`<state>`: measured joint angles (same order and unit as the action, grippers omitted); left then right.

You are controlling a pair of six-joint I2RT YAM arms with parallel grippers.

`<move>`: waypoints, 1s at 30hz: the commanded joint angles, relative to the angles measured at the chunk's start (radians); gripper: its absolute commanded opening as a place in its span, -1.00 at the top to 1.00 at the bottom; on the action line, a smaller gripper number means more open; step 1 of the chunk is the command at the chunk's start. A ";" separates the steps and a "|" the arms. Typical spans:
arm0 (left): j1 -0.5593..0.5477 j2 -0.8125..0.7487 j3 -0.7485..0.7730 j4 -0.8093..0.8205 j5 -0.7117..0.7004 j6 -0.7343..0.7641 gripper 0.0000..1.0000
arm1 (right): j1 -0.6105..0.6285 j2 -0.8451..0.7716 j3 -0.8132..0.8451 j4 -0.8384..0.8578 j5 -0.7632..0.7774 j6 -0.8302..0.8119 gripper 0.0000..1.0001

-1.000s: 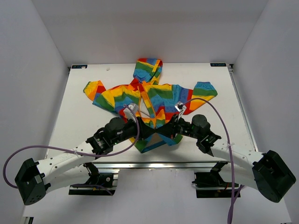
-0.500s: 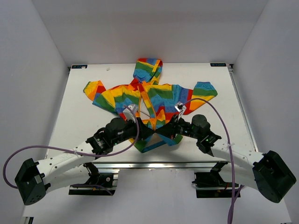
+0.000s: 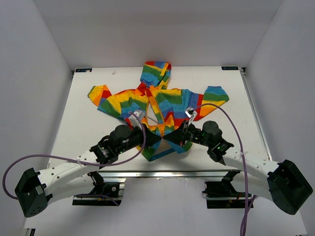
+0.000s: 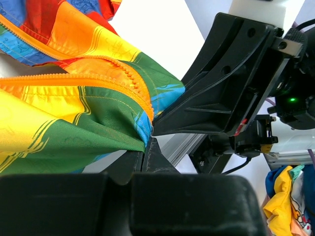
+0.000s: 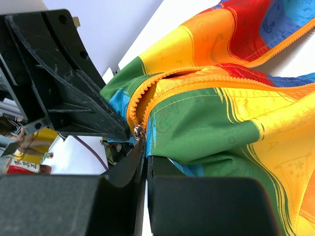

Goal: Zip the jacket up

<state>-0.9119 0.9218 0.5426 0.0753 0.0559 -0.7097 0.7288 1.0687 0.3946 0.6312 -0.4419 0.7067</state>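
Both left end effector [image 4: 146, 143], right end effector [image 5: 142, 150] pinch jacket [image 3: 165, 101]; slider [image 5: 139, 131] half-hidden.

Table: flat white rectangular tabletop [image 3: 88, 132], matte.
Walls: 3 plain pale grey-white panels [image 3: 157, 29], closing the back and both sides.
Rail: silver aluminium bar [image 3: 162, 173] along the near edge.
Corners: 2 small dark labels [image 3: 83, 70] at the far edge.
Light: even, soft.

White table [image 3: 78, 123], rainbow-striped jacket [image 3: 170, 101] lying on it, sleeves out
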 commanded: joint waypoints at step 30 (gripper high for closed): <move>-0.005 0.080 0.147 -0.281 -0.004 -0.037 1.00 | -0.020 -0.022 0.130 -0.280 -0.060 -0.082 0.20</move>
<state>-0.9123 0.9848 0.6182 -0.0978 0.0685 -0.7139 0.7128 1.0554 0.4854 0.4229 -0.4637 0.6849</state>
